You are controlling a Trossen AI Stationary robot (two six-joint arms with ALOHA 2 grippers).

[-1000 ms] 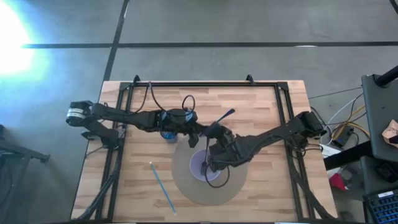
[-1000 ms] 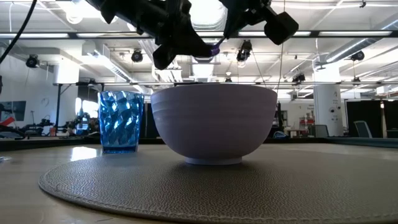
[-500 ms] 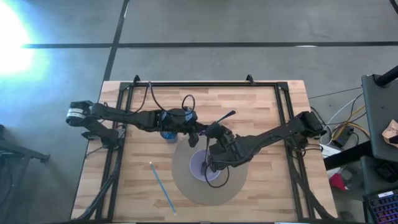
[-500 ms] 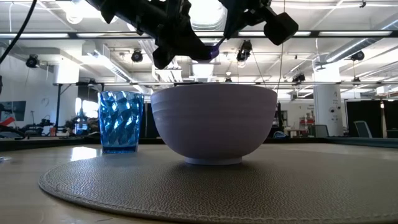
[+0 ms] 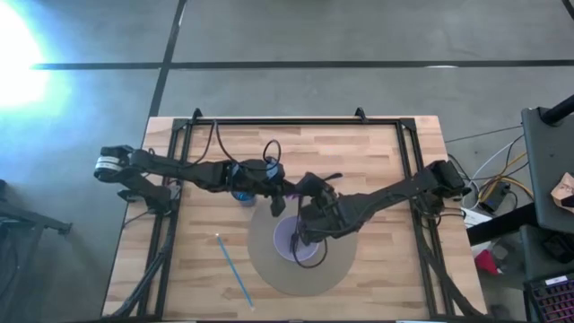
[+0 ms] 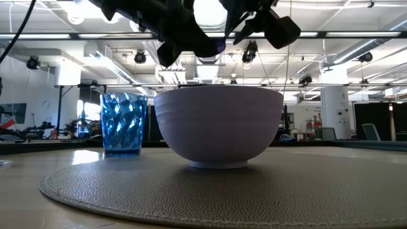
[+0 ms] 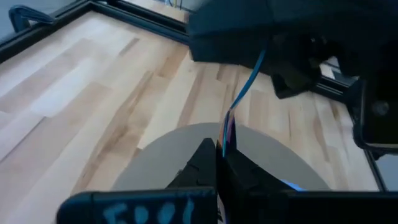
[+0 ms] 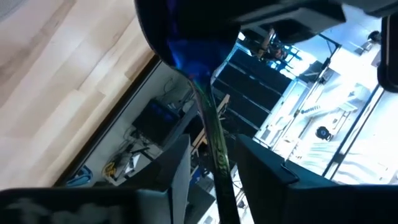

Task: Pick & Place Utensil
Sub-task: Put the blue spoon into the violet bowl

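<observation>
A thin utensil (image 5: 330, 177) with a blue-purple end hangs in the air between my two grippers, above the far rim of the lilac bowl (image 5: 294, 240). My left gripper (image 5: 289, 191) is shut on one end of it. My right gripper (image 8: 214, 168) is open. Its fingers (image 8: 177, 168) stand on either side of the utensil's handle (image 8: 208, 124) with a gap on each side. Beyond the right gripper the handle's free end points toward the table's right edge. In the low view both grippers hang above the bowl (image 6: 219, 127). My left gripper pinches the utensil's thin purple end (image 7: 227, 127) between its two fingertips. It comes slanting down from the table's left. The fingers lie in line with the utensil, which runs on from them toward my right gripper. The utensil is lifted clear of the bowl and table.
The bowl stands on a round grey mat (image 5: 269, 269). A blue faceted cup (image 5: 240, 193) stands just off the mat's far left, under my left arm. A blue stick (image 5: 233, 269) lies on the wood at the near left. A black frame rims the table.
The utensil's free end has swung from pointing toward the far right corner round toward the table's right edge, while the end in my left gripper has stayed in place. My right gripper has turned a little where it hangs.
</observation>
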